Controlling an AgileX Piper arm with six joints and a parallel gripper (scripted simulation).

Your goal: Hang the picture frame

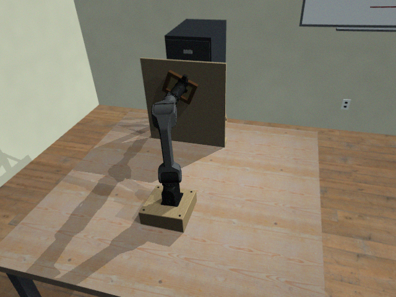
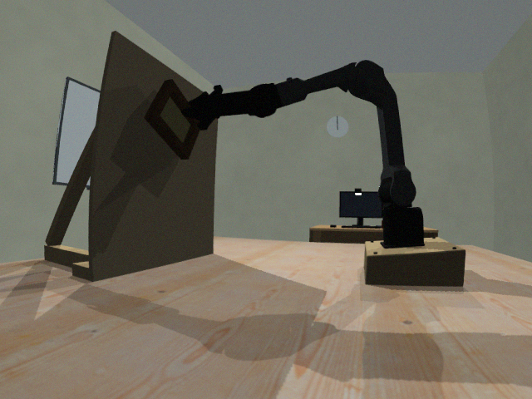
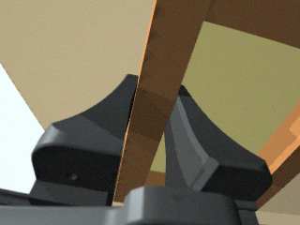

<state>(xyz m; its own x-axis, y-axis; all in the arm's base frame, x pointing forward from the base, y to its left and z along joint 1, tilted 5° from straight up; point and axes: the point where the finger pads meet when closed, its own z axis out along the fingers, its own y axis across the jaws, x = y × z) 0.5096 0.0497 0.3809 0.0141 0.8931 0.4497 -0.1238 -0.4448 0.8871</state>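
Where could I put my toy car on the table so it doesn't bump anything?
Bare wood lies right of the arm's wooden base block, out to the table's right edge, and in front of it toward the near edge. It is crowded at the upright board, where the gripper clamps the tilted picture frame.

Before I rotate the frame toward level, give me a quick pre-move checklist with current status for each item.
1. Claw shut on the frame's side bar: ok, both fingers press against it in the wrist view.
2. Picture frame level: not ok, it sits tilted on the board.
3. Frame seated on the screw's shank behind the head: cannot tell, no screw shows in any view.
4. Frame close against the board: ok in the exterior view, though contact itself cannot be confirmed.
5. Board standing upright on its brace: ok.
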